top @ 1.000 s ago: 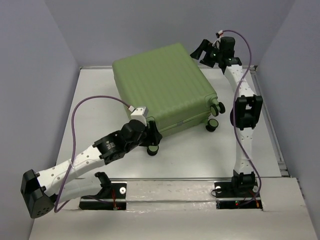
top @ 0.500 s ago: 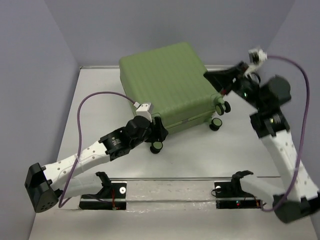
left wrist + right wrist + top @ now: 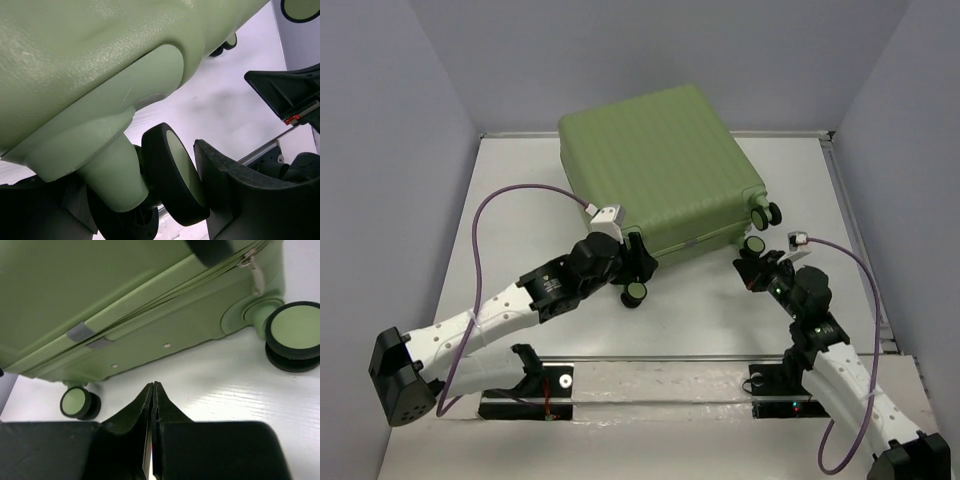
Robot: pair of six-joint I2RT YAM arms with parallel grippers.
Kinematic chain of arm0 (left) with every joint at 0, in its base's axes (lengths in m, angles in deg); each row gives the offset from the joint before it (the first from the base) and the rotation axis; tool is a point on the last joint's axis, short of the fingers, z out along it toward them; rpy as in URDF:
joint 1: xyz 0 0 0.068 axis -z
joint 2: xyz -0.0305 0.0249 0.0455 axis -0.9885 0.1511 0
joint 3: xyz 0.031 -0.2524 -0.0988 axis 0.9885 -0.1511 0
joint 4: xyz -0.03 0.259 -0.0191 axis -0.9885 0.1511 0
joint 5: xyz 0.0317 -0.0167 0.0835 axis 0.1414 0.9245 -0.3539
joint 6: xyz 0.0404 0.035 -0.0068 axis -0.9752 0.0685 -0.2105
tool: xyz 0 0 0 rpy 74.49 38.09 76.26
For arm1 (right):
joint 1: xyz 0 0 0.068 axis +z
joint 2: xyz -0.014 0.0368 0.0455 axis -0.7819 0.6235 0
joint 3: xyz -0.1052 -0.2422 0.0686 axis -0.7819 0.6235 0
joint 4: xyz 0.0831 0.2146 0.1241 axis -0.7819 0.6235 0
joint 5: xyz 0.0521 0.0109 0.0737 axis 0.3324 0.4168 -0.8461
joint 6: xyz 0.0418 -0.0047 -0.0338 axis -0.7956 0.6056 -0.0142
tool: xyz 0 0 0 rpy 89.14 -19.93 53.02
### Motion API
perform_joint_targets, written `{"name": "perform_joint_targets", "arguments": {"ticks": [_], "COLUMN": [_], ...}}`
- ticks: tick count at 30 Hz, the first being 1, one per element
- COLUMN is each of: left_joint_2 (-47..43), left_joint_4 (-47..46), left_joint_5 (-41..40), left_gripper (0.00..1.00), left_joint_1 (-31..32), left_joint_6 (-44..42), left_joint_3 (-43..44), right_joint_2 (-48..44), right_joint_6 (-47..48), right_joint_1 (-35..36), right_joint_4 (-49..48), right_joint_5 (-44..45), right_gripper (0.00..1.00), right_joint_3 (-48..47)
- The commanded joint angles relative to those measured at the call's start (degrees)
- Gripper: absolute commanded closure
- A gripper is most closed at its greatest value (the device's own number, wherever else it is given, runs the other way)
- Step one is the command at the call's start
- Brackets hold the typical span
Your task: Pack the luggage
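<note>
**A:** What sits nearest the bases?

**B:** The right gripper (image 3: 153, 390), clenched on nothing. Its fingertips are pressed together low over the table (image 3: 520, 200), and it points at the near side of the case. I'd guess closed fingers are meant for nudging, not lifting.

**A:** And the left gripper (image 3: 642, 258)?

**B:** A little further in, at the near-left corner. Its jaws stand wide on either side of a caster wheel (image 3: 172, 175). I can't tell whether they actually pinch it or only bracket it. Either way, my guess is that the hold pins that corner so the case can't roll.

**A:** Where's the luggage (image 3: 660, 165) itself?

**B:** Beyond both, lying flat on the table towards the far end, ribbed shell up. It looks closed along the zip seam (image 3: 150, 302), so no lining shows. It would need opening before anything could be packed.
</note>
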Motion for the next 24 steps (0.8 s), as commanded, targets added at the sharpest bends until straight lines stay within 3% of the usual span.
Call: {"name": "perform_joint_targets", "arguments": {"ticks": [1, 5, 6, 8, 10, 11, 13, 14, 15, 24], "left_joint_2": [-5.9, -6.5, -6.7, -7.0, -6.9, -7.4, -8.0, -8.3, -9.2, -13.3], "left_joint_4": [-24.9, -34.4, -36.2, -39.0, -38.6, -37.2, -34.4, -32.9, -30.8, -25.3], "left_joint_5": [5.5, 6.4, 6.2, 6.1, 6.2, 6.1, 5.0, 3.5, 3.1, 3.2], "left_gripper": [0.94, 0.94, 0.94, 0.90, 0.70, 0.46, 0.22, 0.05, 0.01, 0.01], "left_joint_1": [2.7, 2.8, 2.9, 3.1, 3.2, 3.3, 3.3, 3.3, 3.3, 3.3], "left_joint_6": [-4.6, 1.5, 2.8, 5.0, 5.5, 5.7, 6.0, 6.5, 6.8, 13.0], "left_joint_3": [7.1, 0.8, -0.2, -1.7, -1.4, -0.9, -0.3, -0.2, -0.2, -3.9], "right_joint_2": [-5.1, -1.9, -0.5, 4.3, 7.4, 9.4, 9.9, 9.4, 7.9, 3.3], "right_joint_6": [-3.8, -2.0, -1.5, 0.1, 0.9, 1.3, 1.2, 0.9, 0.7, 2.6], "right_joint_1": [-0.2, -0.2, -0.2, -0.2, -0.2, -0.2, -0.2, -0.2, -0.2, -0.2], "right_joint_4": [-8.9, -9.5, -10.3, -13.4, -14.8, -14.9, -14.9, -14.9, -14.9, -8.0], "right_joint_5": [10.8, 16.5, 17.3, 16.8, 14.6, 12.0, 10.9, 10.9, 10.6, 10.9], "right_gripper": [0.93, 0.86, 0.76, 0.68, 0.67, 0.66, 0.66, 0.66, 0.66, 0.65], "right_joint_3": [2.7, 2.6, 2.4, 1.3, -0.1, -1.4, -1.5, -0.7, -0.2, -0.4]}}
